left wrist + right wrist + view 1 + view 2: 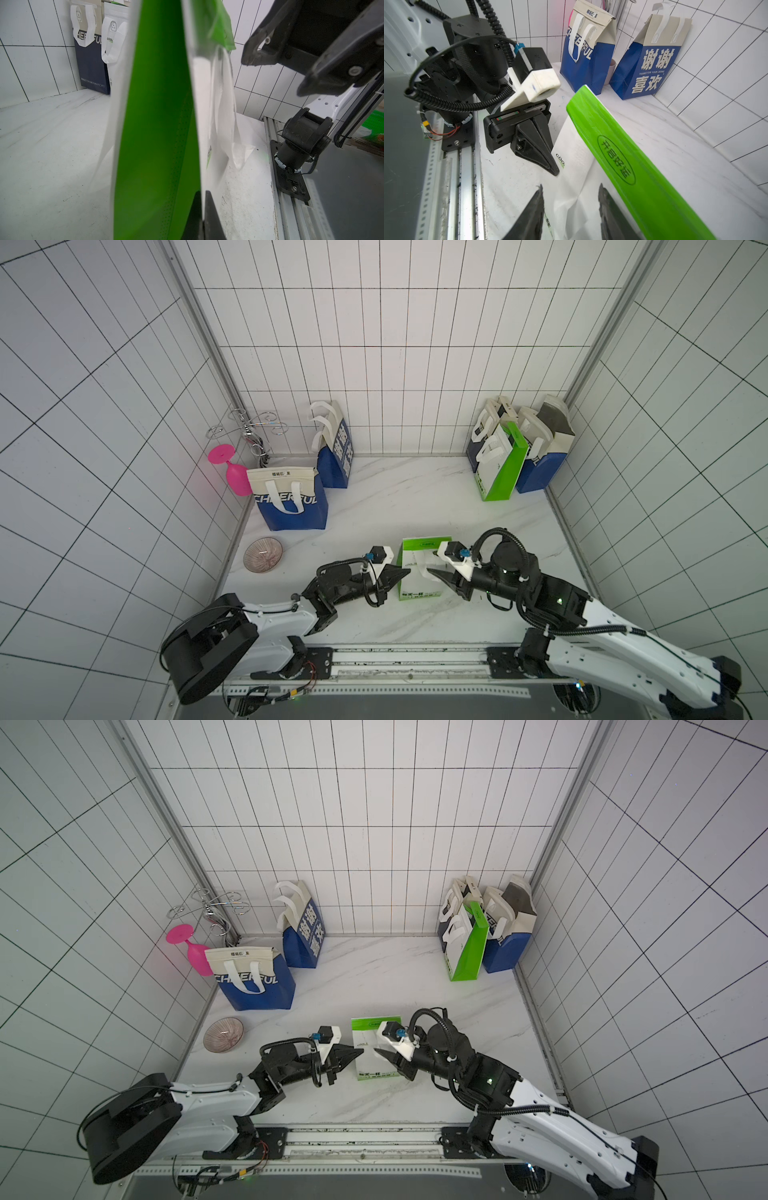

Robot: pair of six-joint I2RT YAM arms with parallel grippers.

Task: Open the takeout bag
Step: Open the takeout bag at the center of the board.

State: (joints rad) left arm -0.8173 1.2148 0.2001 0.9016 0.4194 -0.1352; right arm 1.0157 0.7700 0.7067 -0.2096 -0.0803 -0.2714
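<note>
Takeout bag [415, 558], green flap [616, 158] marked "开启好运", between clenched left hand [555, 172] and released right hand [571, 187]

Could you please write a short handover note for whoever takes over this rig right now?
Left gripper: shut, tip against the near side of the green and white bag; I cannot tell whether it pinches fabric.
Right gripper: open, fingers either side of the bag's white front.
Bag: upright at the front of the table, between both grippers, top band flat, mouth closed.
Done: both grippers are at the bag.
Left: grip the two faces and pull the mouth apart.
</note>
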